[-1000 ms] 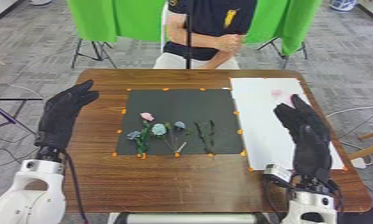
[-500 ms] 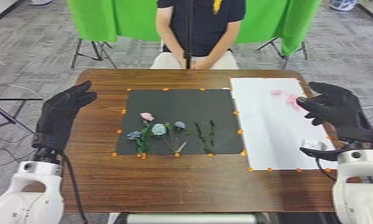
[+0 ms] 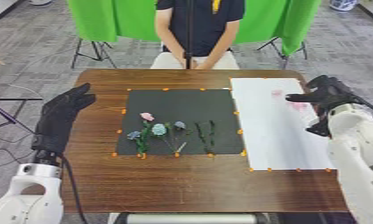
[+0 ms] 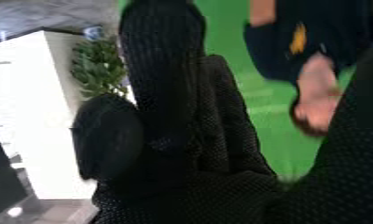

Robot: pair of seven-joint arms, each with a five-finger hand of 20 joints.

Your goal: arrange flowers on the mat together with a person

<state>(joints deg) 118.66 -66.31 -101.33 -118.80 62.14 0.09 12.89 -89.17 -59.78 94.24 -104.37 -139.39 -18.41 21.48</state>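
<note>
At the left edge, your left hand point(image 3: 60, 114) has straight fingers. Left of centre, flowers point(image 3: 158, 130) lie on the dark mat point(image 3: 178, 104). Toward upper right, pale pink blooms point(image 3: 277, 93) lie on the white sheet point(image 3: 267, 132); beside them, your right hand point(image 3: 330, 95) has fingers extended, unclamped. Best lower it stemward, then pinch lightly. Stems look too faint to trace; your glove hides some sheet.

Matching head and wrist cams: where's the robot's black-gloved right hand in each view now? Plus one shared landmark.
Head view: right hand at the picture's right, by the right edge of the white paper sheet.
Right wrist view: right hand close to the camera, fingers up.
Shared landmark: green cloth backdrop, behind the hand in the wrist view.
</note>
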